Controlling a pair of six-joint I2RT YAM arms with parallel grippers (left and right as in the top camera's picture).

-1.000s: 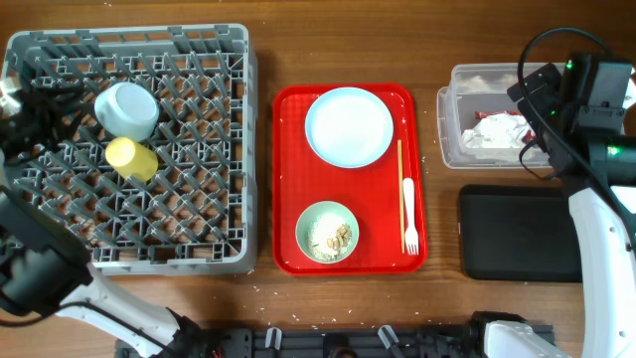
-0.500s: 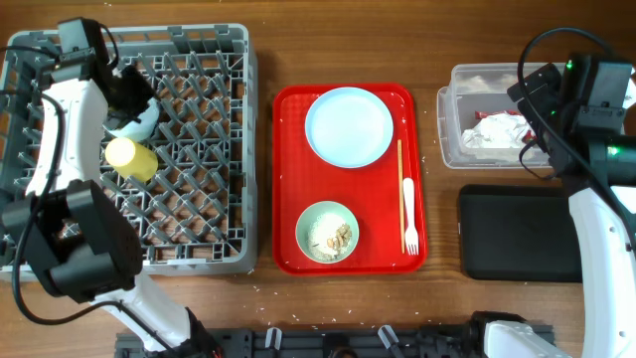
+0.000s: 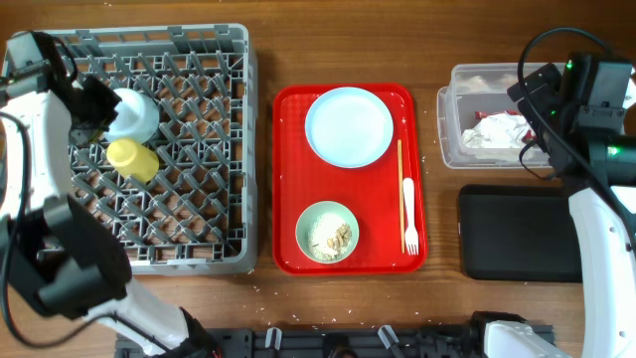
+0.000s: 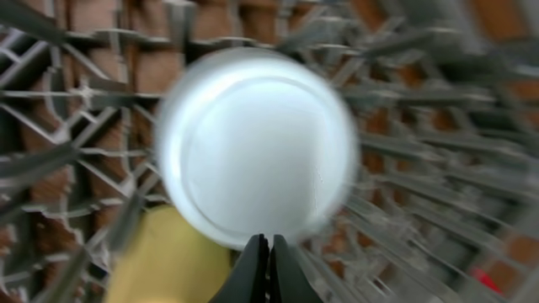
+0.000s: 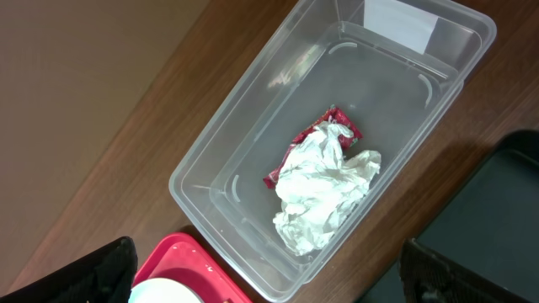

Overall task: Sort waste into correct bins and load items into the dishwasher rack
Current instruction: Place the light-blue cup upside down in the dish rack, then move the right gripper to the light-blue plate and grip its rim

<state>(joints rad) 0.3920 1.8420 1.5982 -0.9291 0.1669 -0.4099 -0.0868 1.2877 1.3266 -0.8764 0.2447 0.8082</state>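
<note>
The grey dishwasher rack (image 3: 199,149) holds an upturned pale blue bowl (image 3: 132,112) and a yellow cup (image 3: 132,159). My left gripper (image 3: 91,107) is shut and empty at the bowl's left edge. The blurred left wrist view shows its tips (image 4: 269,252) by the bowl (image 4: 257,156) and cup (image 4: 168,261). My right gripper (image 5: 282,278) hangs open over the clear tub (image 5: 253,126), which holds the napkin (image 5: 324,189) and red wrapper (image 5: 345,126). The red tray (image 3: 293,179) carries the plate (image 3: 349,126), a bowl with crumbs (image 3: 328,231), chopsticks (image 3: 399,179) and fork (image 3: 408,214).
The black tray (image 3: 517,234) lies on the table just in front of the clear tub (image 3: 457,149). Small crumbs are scattered on the wood along the front edge of the rack and the red tray.
My left arm swung in over the upturned bowl in the rack, then drew back to its left side. The right arm has not moved.
</note>
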